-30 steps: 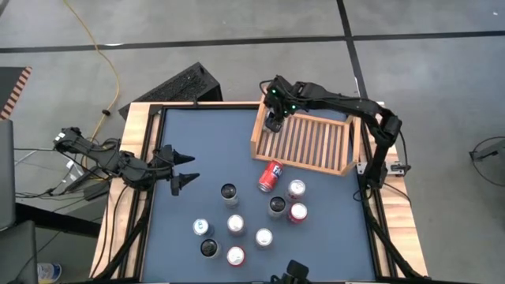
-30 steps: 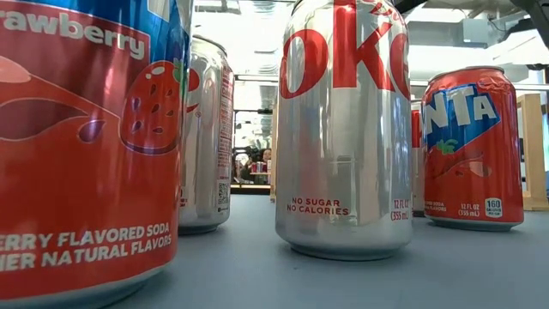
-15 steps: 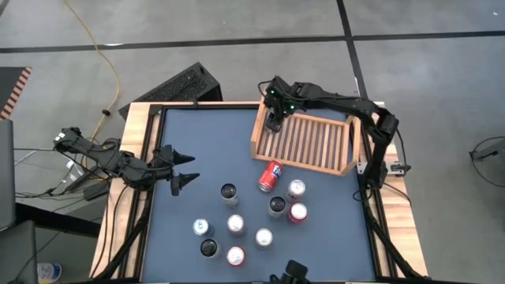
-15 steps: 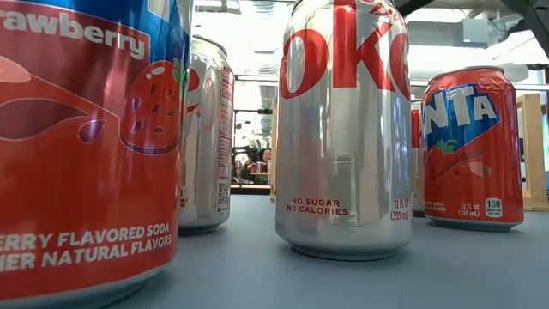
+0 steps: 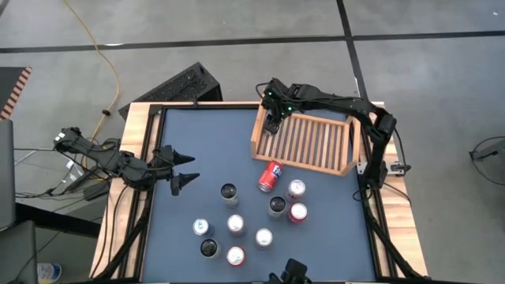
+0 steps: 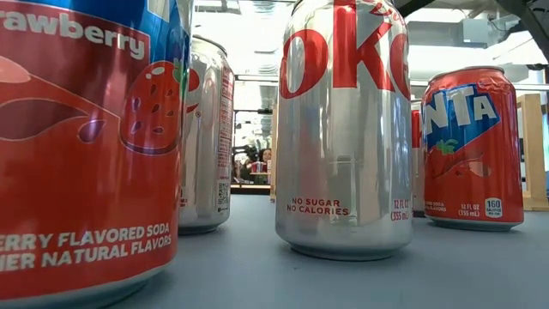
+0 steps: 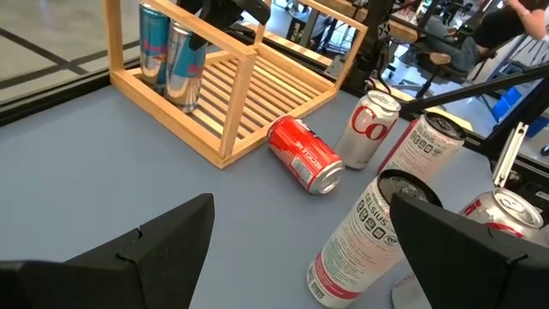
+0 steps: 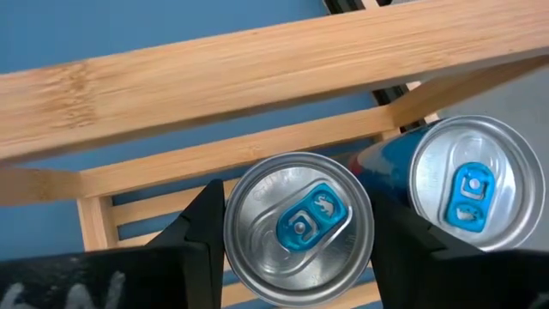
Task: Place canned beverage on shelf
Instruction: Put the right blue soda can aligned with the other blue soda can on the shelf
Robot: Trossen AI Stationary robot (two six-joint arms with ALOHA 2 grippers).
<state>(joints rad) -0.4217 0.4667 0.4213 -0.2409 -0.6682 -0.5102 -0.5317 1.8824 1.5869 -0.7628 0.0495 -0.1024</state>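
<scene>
Can (image 8: 298, 225) with a blue tab stands directly beneath the right hand (image 8: 296, 249), between its parted fingers, in the shelf's (image 5: 304, 142) far corner beside another can (image 8: 465, 191). Whether those fingers grip it, I cannot tell. Off at the bench's (image 5: 197, 134) edge the left hand (image 5: 183, 169) hangs released.

Robotics lab or workshop. Indicators: a purpose-built wood-framed table (image 5: 134, 134) on a bare concrete floor (image 5: 237, 31), a loose yellow cable (image 5: 106, 59), and equipment stands (image 7: 506, 94) with a seated person (image 7: 506, 21) behind.
</scene>
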